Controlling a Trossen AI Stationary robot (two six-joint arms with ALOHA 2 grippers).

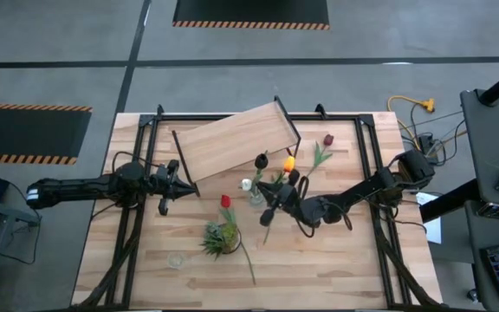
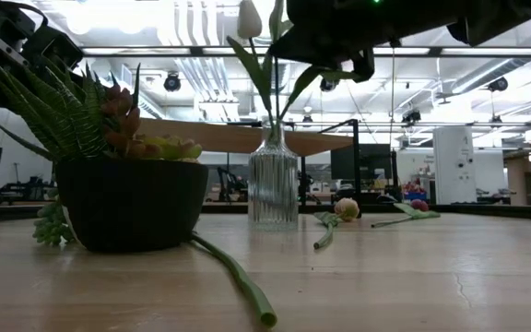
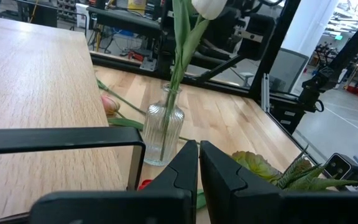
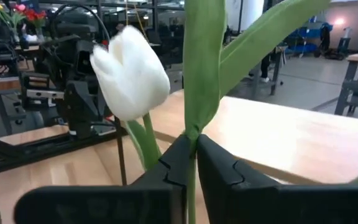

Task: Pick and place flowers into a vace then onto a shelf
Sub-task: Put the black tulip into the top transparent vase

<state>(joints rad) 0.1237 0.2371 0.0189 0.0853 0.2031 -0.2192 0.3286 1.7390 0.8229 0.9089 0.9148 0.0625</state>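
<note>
Two fingers of the right gripper (image 4: 191, 158) are pinched on a green stem, just above the glass vase (image 1: 255, 198), where a white tulip (image 4: 132, 71) already stands. The left gripper (image 3: 199, 168) waits with its fingers pressed together and nothing between them, at the near end rail of the shelf (image 1: 232, 139), which sits toward the far side of the table (image 1: 336, 269).

Risk lies mostly in the release. If the stem is not well down the narrow neck when the fingers part, it may tip out or lean and drag the white tulip with it. A sideways pull while the stem is pinched could also rock the light vase over.

Other flowers lie loose: a red one (image 1: 225, 201) by the potted plant (image 1: 221, 238), a dark maroon one (image 1: 327, 139) well beyond the right gripper, and an orange one close beside it.
</note>
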